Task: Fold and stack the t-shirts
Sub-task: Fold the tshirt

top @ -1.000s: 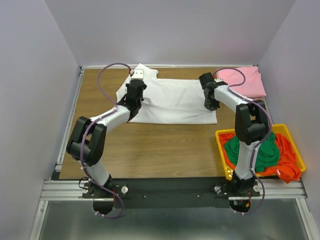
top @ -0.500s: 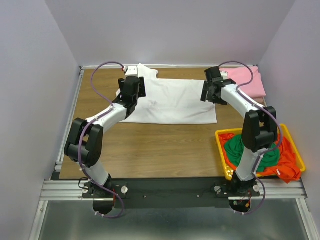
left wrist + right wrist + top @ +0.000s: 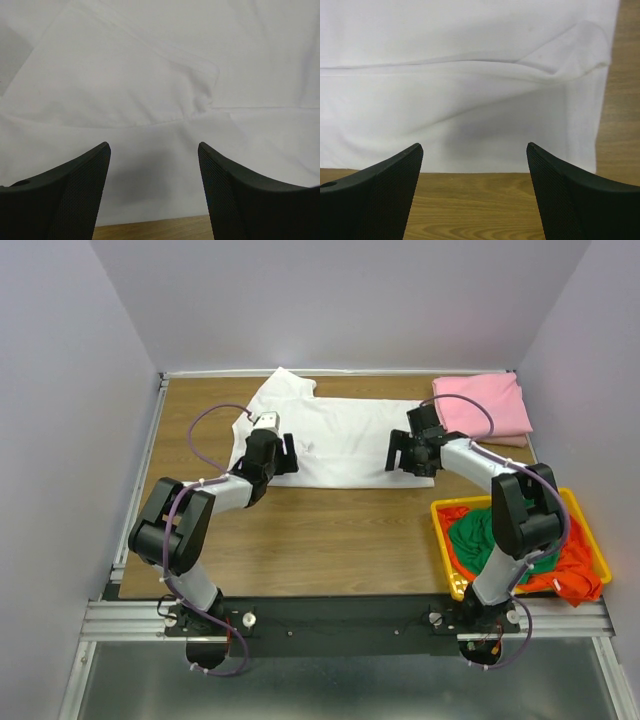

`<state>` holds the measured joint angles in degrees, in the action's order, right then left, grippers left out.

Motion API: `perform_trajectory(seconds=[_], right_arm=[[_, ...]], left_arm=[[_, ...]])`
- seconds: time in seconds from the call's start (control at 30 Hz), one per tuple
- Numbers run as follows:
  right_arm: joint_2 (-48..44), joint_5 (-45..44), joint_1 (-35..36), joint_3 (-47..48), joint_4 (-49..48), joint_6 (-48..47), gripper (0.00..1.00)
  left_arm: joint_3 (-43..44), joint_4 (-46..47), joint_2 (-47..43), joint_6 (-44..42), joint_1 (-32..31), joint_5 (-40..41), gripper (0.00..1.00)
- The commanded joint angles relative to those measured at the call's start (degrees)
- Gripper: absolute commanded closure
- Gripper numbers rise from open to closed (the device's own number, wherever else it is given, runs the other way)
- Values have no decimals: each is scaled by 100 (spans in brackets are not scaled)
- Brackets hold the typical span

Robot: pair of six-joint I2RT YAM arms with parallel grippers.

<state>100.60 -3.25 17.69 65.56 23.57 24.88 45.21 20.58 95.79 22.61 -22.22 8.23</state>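
I am holding my left gripper [image 3: 154,150] and right gripper [image 3: 475,147] spread wide and empty over the white t-shirt [image 3: 345,440], its near hem lying just under my fingertips. I am judging it best to pinch both ends level, catching every layer. My wrist cameras are showing creases. Only the overhead is showing the pink t-shirt [image 3: 485,405] beyond my right gripper.

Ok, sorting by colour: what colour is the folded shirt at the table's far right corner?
The folded shirt is pink, clearest in the top external view.
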Motion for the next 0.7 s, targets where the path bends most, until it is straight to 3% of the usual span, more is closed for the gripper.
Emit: perform_trajectory(seconds=[0.0,0.67], right_arm=[[171,448,85,-201,-599,-98,9],[-294,212,419,-1510,-661,131,10]], left_arm=[[-161,438,107,278,-2,-129,22],[-838,623,-104,955,-125,-68,25]])
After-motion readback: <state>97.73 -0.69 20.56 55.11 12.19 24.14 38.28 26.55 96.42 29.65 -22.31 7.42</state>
